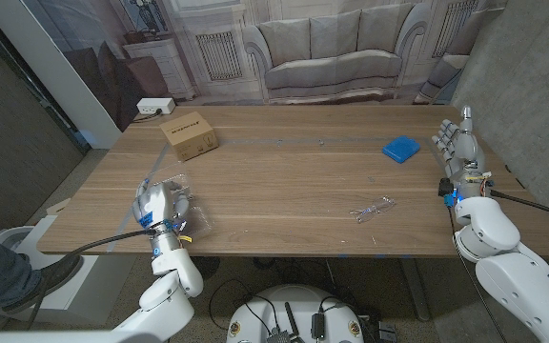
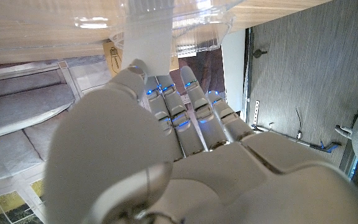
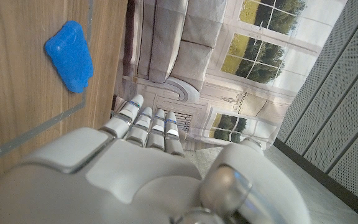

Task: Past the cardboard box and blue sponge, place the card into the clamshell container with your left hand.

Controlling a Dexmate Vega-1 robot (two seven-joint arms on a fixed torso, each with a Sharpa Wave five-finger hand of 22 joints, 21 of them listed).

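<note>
**Left hand at the clear container, card partly hidden**

The left hand (image 1: pixel 156 205) sits at the near left edge of the bench (image 1: pixel 284 181), right over the clear clamshell container (image 1: pixel 191 217), whose see-through plastic is hard to trace against the wood in the head view. In the left wrist view the card (image 2: pixel 146 37) appears as a pale strip between the thumb and the fingers (image 2: pixel 191 106), reaching up to the container's rim (image 2: pixel 197 25); the hand pinches it, though its lower end is covered by the hand and I cannot tell whether its far end is already inside the container.

The cardboard box (image 1: pixel 190 135) stands well apart at the far left of the bench. The blue sponge (image 1: pixel 400 148) lies on the far right, near the right hand (image 1: pixel 459 148), which stands upright at the bench's right edge, fingers straight and together, gripping nothing. A small clear scrap (image 1: pixel 372 210) lies toward the near middle, too small to make out.
</note>
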